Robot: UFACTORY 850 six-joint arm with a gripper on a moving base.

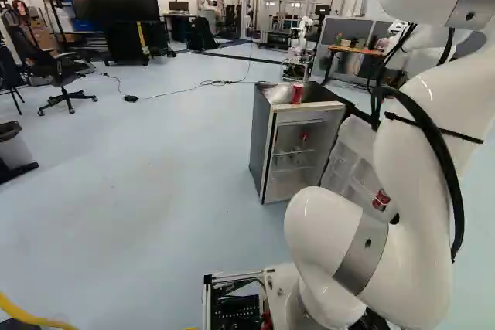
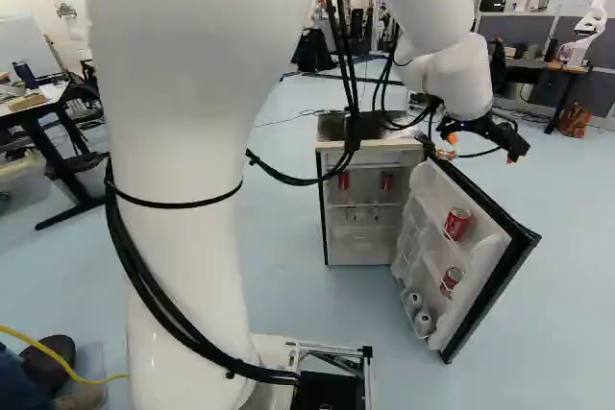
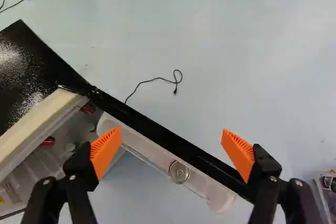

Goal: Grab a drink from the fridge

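Wrist view: gripper spread wide, holding nothing, aimed down over the open door. Likely target: can in the door's inner-side shelf, below and between the fingers. Looks upright, lid facing the gripper, so its long axis runs roughly along the approach. Finger line crosses the door's rim; I'd shift toward its inner side, then descend. Risk: outer finger catches the rim. Fridge cabinet at the door's hinge end; pale floor below, cable outside the door.
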